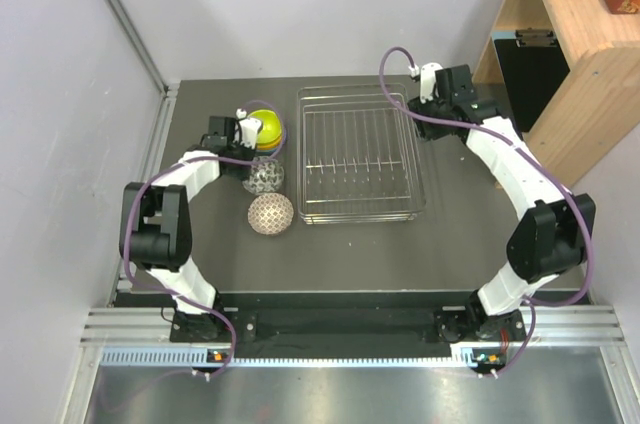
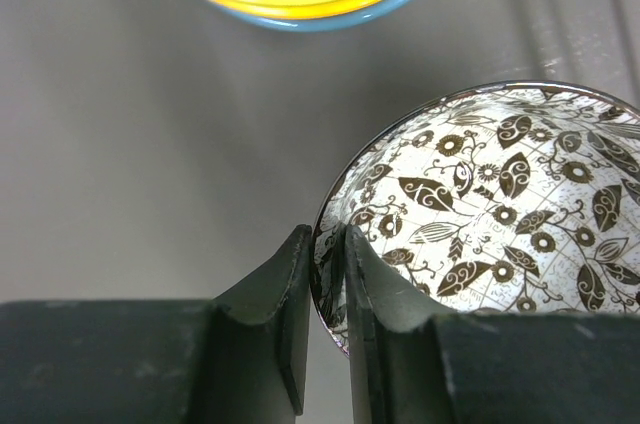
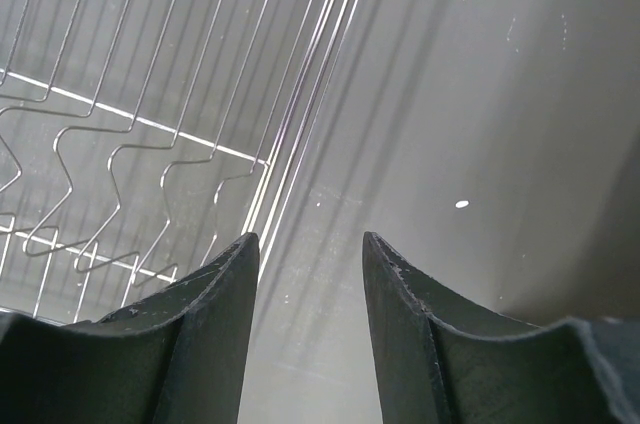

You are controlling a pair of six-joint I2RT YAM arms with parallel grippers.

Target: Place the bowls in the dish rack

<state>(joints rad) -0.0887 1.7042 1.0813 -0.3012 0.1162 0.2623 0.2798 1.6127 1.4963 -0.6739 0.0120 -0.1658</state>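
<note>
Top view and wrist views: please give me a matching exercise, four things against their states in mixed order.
1 dish rack; 2 left gripper; 3 right gripper; 4 lime-yellow bowl
A nested in the orange bowl; B open beside the rack; C holds no bowls; D shut on the rim of the brown-patterned bowl
Pairs: 1-C, 2-D, 3-B, 4-A

I counted three stacked plain bowls [image 1: 266,128], one grey-patterned bowl [image 1: 267,179], one red-patterned bowl [image 1: 271,214], and one wire dish rack [image 1: 360,159].
</note>
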